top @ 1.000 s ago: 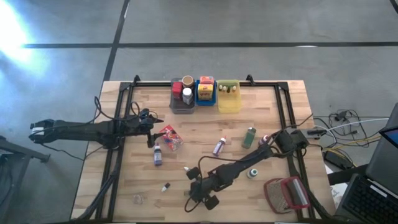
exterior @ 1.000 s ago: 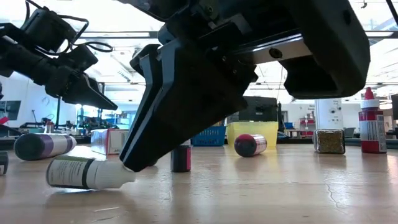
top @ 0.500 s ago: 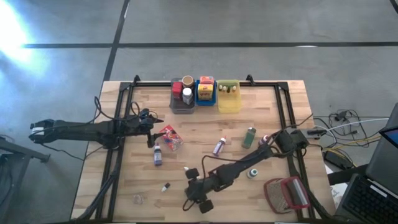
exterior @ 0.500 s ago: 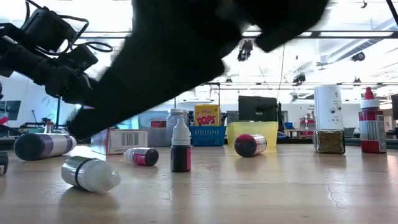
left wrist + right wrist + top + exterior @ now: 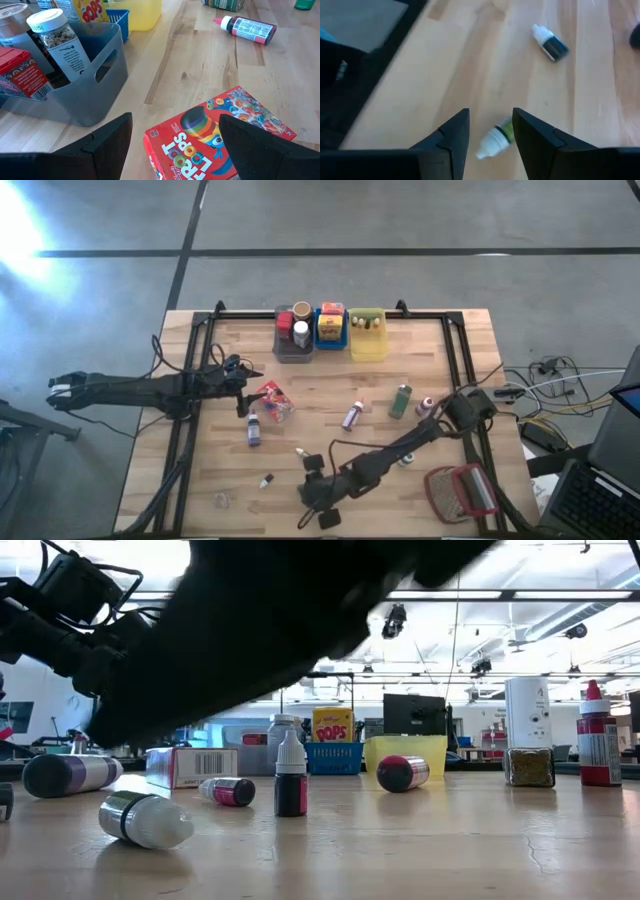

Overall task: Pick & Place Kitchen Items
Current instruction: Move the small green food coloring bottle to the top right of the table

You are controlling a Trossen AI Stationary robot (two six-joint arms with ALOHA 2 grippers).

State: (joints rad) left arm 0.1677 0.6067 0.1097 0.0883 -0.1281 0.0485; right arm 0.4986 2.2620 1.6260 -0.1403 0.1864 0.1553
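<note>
The bottle (image 5: 496, 141) I'm after lies on its side on the counter (image 5: 420, 350), well away from the grey bin (image 5: 293, 340), at the opposite long edge. In my right wrist view it shows just beyond the gap of the right pincer (image 5: 490, 112), cap end pointing off at a slant. That pincer is parted to a narrow gap and carries nothing; it hangs above the bottle, not around it.

What worries me:
- The bottle is round and lying down. I judge that a finger landing on its flank instead of straddling it would send it rolling, and the counter edge is close on that side.
- The gap looks barely wider than the bottle. If I come down off-centre, one fingertip will press on top of it and pinch it away.
- It sits crooked to the fingers, so I expect the wrist needs turning before closing, or the grip will catch only the tapered cap and slip.

It is small, with a white cap and a green label. A second, dark bottle (image 5: 550, 44) lies apart from it, nearer the grey bin.

The left pincer (image 5: 175, 145) waits wide open over the red box (image 5: 220, 135), near the grey bin.
</note>
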